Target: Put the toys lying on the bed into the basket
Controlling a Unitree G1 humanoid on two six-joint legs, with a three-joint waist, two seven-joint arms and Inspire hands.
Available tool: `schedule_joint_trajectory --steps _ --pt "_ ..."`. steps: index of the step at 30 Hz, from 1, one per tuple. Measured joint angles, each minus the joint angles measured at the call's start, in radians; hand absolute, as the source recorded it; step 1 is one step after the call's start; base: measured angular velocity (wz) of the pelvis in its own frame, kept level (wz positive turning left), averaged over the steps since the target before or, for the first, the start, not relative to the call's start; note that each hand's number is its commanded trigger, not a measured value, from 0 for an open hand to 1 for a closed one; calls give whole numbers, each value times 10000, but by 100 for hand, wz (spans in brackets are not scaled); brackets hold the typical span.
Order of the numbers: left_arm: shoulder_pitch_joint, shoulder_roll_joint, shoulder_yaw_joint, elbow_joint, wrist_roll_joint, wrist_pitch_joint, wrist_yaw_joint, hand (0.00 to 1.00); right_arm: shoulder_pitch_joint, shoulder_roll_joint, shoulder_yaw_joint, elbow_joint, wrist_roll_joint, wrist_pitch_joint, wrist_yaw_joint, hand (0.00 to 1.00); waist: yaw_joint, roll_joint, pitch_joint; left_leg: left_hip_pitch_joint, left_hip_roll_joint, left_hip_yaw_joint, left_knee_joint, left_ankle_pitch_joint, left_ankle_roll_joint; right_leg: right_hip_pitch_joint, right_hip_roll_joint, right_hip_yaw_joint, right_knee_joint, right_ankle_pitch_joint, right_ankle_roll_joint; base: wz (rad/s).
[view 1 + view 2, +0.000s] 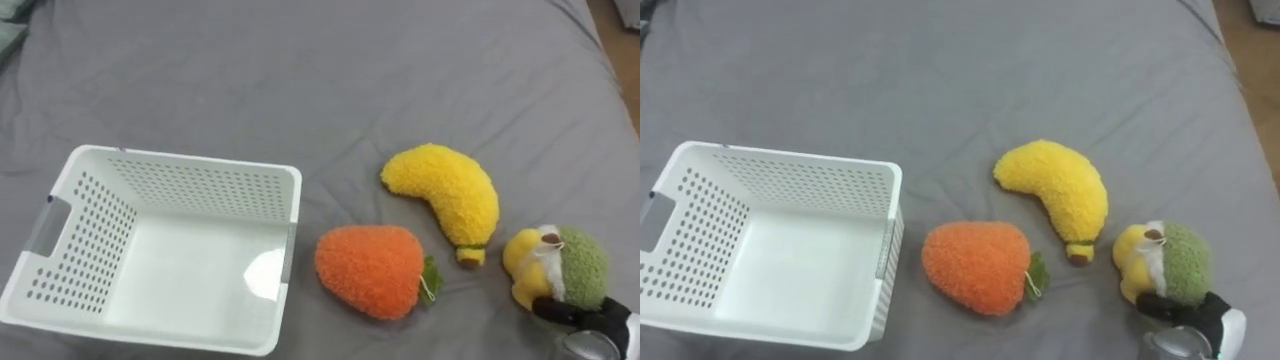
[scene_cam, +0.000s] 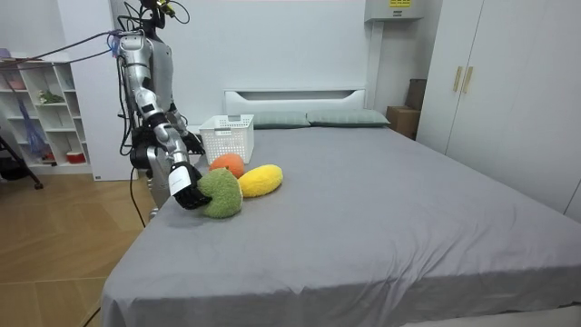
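Observation:
Three plush toys lie on the grey bed [image 1: 400, 70]. An orange round one [image 1: 370, 270] sits in the middle, with a yellow banana-shaped one [image 1: 445, 195] just behind it to the right. At the lower right is a green and yellow toy [image 1: 565, 265]. My right hand [image 1: 590, 328] comes in from the lower right corner, its dark fingers curled against the underside of that toy. The white perforated basket [image 1: 285, 215] stands empty at the left, close to the orange toy. In the room view my left hand [image 2: 192, 143] is at the bed's edge near the basket [image 2: 227, 138].
I stand at the side of the bed, near its head end. Pillows [image 2: 349, 118] and a white headboard [image 2: 295, 95] are beyond the basket. The bed's right edge and wooden floor [image 1: 622, 40] show at the upper right. A shelf unit [image 2: 45, 118] stands behind me.

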Motion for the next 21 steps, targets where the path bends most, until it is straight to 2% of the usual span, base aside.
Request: schedule_joint_trajectory --steps 4,7,18,21 --pt "-52 17 -27 33 -129 -31 -36 0 -40 -79 0 33 352 -8 34 100 51 -78 51 -46 -15 6 -111 61 25 -96 -29 -21 6 -1 1 0" --pt "-99 187 -166 38 -210 -145 -148 0 -66 -82 11 48 655 -11 168 100 55 -185 113 -74 -14 3 -161 93 22 -136 -31 -48 -7 -1 2 0" --pt "-193 230 -213 161 -362 -218 -173 0 -110 -241 11 -112 1385 -12 262 100 88 -191 88 -194 -19 36 -152 101 29 -285 -35 -12 11 -1 3 0" --pt "-121 268 -201 144 -364 -260 -159 0 -11 -243 9 -575 1741 -10 276 100 76 -217 47 -70 -9 132 -177 102 29 -227 -29 85 42 -1 3 -10"
